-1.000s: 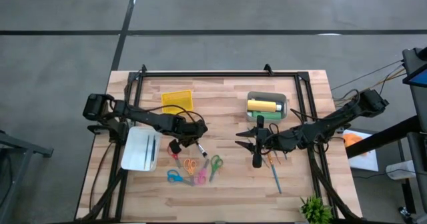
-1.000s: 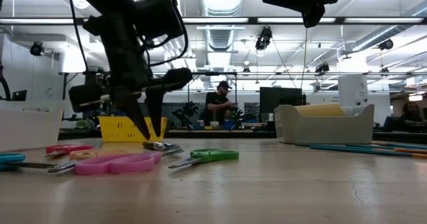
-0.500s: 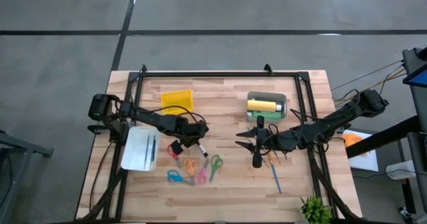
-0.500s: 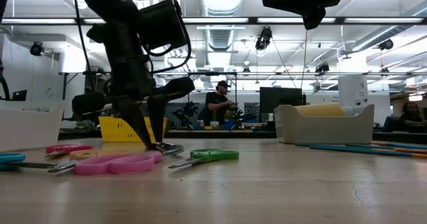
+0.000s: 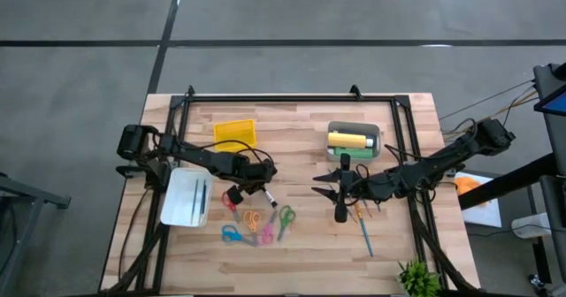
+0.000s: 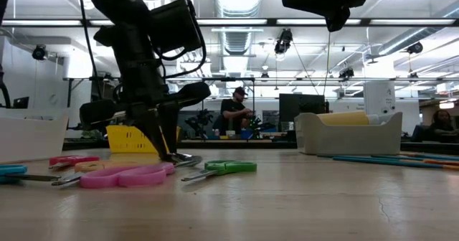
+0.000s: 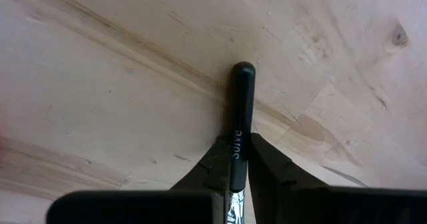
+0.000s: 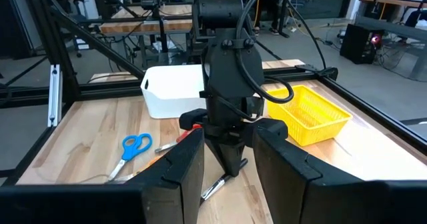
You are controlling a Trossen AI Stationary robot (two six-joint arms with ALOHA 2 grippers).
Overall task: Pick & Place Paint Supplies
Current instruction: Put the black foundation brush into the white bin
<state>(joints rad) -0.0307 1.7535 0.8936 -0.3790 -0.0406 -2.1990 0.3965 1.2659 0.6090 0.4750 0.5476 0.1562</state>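
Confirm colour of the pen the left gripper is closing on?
Black shaft with white lettering; the pen shows best in the left wrist view, between the left gripper fingers.

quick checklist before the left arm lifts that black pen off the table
1. Left gripper closed on the black stick-like pen: ok, the fingers press both sides of the shaft in the left wrist view.
2. Pen off the wooden table: not ok, it lies flat on the boards.
3. Grip centred on the pen: cannot tell, no view shows its full length.
4. Pink-handled scissors and green-handled scissors clear of the grip: ok, both lie apart from it.
5. Right gripper out of the way: ok, it hovers open over the table's right half.
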